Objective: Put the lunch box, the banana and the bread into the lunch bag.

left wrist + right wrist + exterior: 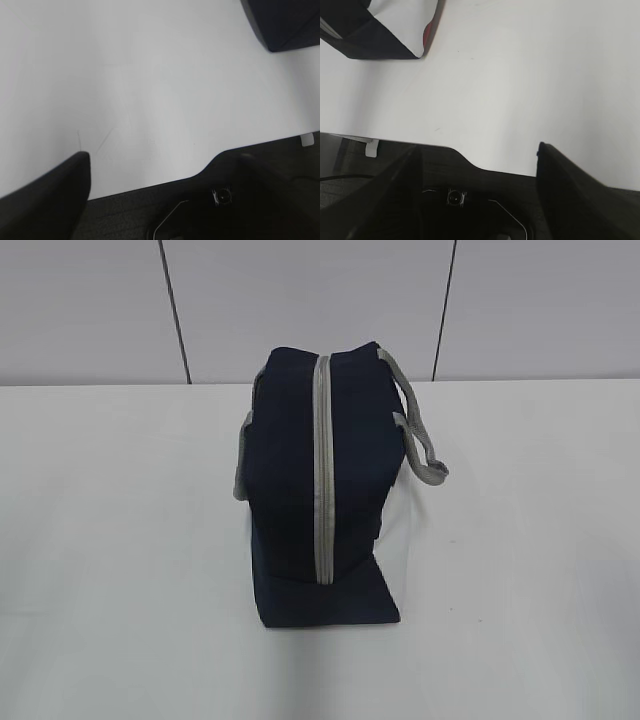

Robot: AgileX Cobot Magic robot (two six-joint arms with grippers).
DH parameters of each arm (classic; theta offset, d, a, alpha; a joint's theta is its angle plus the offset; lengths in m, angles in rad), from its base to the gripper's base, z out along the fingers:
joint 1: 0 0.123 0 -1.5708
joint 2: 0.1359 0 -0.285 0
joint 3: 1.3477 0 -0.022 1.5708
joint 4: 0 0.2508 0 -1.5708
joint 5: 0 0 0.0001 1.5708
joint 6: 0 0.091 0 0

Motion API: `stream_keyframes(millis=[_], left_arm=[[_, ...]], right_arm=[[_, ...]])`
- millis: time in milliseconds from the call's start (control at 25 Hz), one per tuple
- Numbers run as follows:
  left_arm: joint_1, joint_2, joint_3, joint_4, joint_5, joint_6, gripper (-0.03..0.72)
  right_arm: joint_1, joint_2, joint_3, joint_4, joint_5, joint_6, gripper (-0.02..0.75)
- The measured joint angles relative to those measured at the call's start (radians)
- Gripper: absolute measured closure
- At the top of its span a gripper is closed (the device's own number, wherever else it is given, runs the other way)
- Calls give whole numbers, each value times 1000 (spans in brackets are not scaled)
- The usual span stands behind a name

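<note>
The lunch bag [318, 480] stands at the middle of the white counter [120, 540], zipper [322, 470] closed and running away from the exterior camera along the bag's long axis. Lunch box, banana and bread appear in no view.

Both grippers sit back at the near counter edge, jaws released and holding nothing. A bag corner lies up and to the right of the left gripper [160, 200], and up and to the left of the right gripper [480, 200]. Neither arm is clearly nearer. The bag need not be opened.
</note>
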Motion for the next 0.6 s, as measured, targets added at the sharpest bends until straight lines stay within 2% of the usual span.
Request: stream_keyframes(millis=[320, 600], left_arm=[[0, -131, 39, 15, -4, 0, 126], [0, -133, 73, 20, -62, 0, 128]], right_arm=[[0, -216, 69, -121, 39, 23, 214], [0, -238, 81, -223, -11, 17, 214]])
